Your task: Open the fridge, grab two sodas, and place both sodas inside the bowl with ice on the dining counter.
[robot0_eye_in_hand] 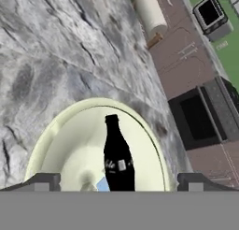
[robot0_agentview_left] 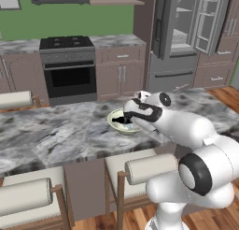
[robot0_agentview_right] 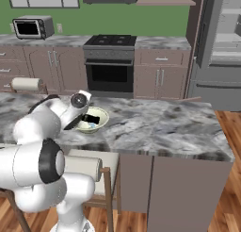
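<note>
Your tool [robot0_eye_in_hand: 116, 180] hangs released, jaws wide, directly over the bowl [robot0_eye_in_hand: 51, 135] on the table [robot0_eye_in_hand: 56, 51]. One soda [robot0_eye_in_hand: 117, 159] lies inside, just ahead of the tips. Likely rigid, light and slick: grip the straight body, not the neck.
</note>
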Robot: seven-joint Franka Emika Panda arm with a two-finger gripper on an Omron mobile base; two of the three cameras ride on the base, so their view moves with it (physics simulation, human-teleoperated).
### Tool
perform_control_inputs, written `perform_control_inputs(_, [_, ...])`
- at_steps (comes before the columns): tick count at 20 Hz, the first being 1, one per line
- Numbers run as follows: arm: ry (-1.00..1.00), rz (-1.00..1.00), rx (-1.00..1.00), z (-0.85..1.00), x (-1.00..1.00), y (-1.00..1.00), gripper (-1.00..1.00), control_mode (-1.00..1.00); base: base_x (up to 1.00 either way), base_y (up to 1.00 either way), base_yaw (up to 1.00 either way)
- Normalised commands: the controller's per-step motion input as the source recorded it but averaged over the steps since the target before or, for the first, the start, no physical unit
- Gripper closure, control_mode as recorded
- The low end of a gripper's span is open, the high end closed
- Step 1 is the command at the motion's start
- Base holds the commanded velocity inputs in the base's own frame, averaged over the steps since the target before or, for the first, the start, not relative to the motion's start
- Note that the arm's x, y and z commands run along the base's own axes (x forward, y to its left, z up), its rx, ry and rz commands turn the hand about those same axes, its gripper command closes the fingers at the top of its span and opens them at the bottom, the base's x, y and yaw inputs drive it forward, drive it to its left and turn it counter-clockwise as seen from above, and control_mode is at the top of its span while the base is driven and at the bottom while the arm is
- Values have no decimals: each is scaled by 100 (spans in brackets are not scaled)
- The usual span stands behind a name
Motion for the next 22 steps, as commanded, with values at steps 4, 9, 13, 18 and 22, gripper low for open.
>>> perform_control_inputs(4, [15,-33,6,100,-50,-4,-100,-100,0,0,0])
perform_control_inputs(9, [16,-41,8,100,-32,0,-100,-100,0,0,0])
perform_control_inputs(13, [18,-47,9,100,-18,-4,-100,-100,0,0,0])
perform_control_inputs(18, [19,-49,12,90,-25,-9,-100,-100,0,0,0])
perform_control_inputs(22, [13,-36,19,46,-71,-58,-100,-100,0,0,0])
